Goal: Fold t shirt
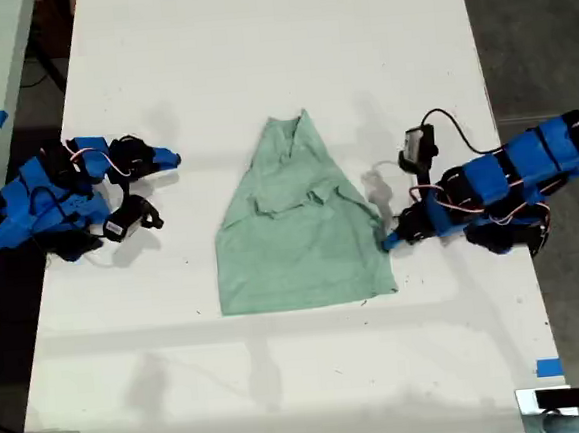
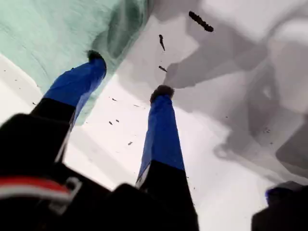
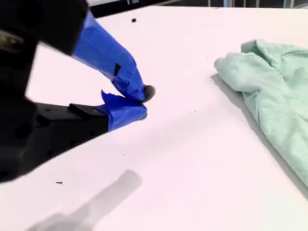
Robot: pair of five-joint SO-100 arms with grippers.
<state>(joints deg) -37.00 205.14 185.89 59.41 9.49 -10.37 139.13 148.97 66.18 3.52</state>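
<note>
Lying across the middle of the long white table (image 1: 257, 59), the pale mint-green, wrinkled cloth t shirt (image 1: 296, 231) tapers to a narrow end on the far side and spreads to a wide hem on the near side, with a small flap turned over near its middle. At the exterior view's right, my first gripper (image 1: 390, 240) sits low on the table at the shirt's right edge; its wrist view shows the two blue fingers spread apart, one fingertip (image 2: 96, 57) on the green cloth and the other on bare white table, with nothing pinched between them. At the exterior view's left, my second gripper (image 3: 142, 103) rests well apart from the shirt over bare table, its blue jaws nearly closed with tips almost touching and holding nothing; its wrist view shows the bunched edge of the shirt off to one side. Small dark specks dot the white surface near the first gripper. A piece of blue tape (image 1: 548, 368) marks the table's near right corner in the exterior view, and nothing lies between either gripper and the cloth.
</note>
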